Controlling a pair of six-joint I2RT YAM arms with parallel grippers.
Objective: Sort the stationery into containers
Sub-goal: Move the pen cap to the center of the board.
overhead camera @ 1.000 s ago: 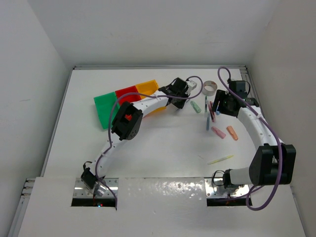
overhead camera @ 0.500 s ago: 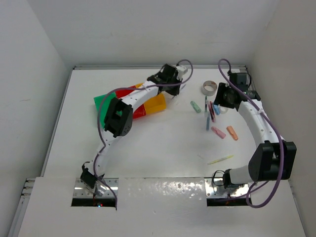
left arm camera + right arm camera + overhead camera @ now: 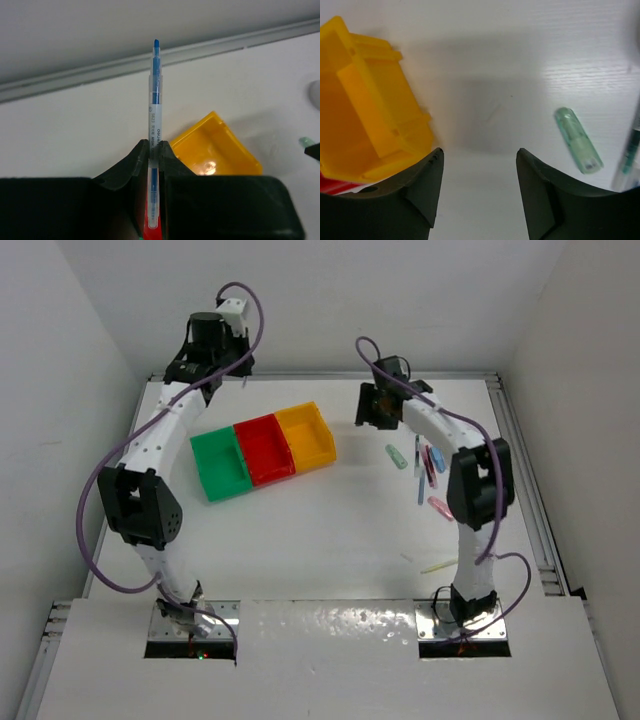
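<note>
The left claw (image 3: 154,150) is clamped on a blue pen (image 3: 155,95), gripping it near its middle, so the barrel stands out on both sides of the fingers. It is held well above the counter (image 3: 330,530) toward the back wall, with the yellow bin (image 3: 215,150) below and to one side. Even a grip near the centre could let the pen swivel or slide during the swing. If the pen is let go from this height it may bounce on a rim and land outside the row of green bin (image 3: 220,465), red bin (image 3: 265,450) and yellow bin. The right claw (image 3: 479,152) is spread apart and holds nothing. It hangs just beside the yellow bin's corner, with a pale-green stick (image 3: 577,142) lying on the counter to its other side. How close its fingers are to the bin wall is hard to judge from here, but a careless descent could nudge the joined bins and shift the drop target. Both arms working around the yellow end also risks a clash.
</note>
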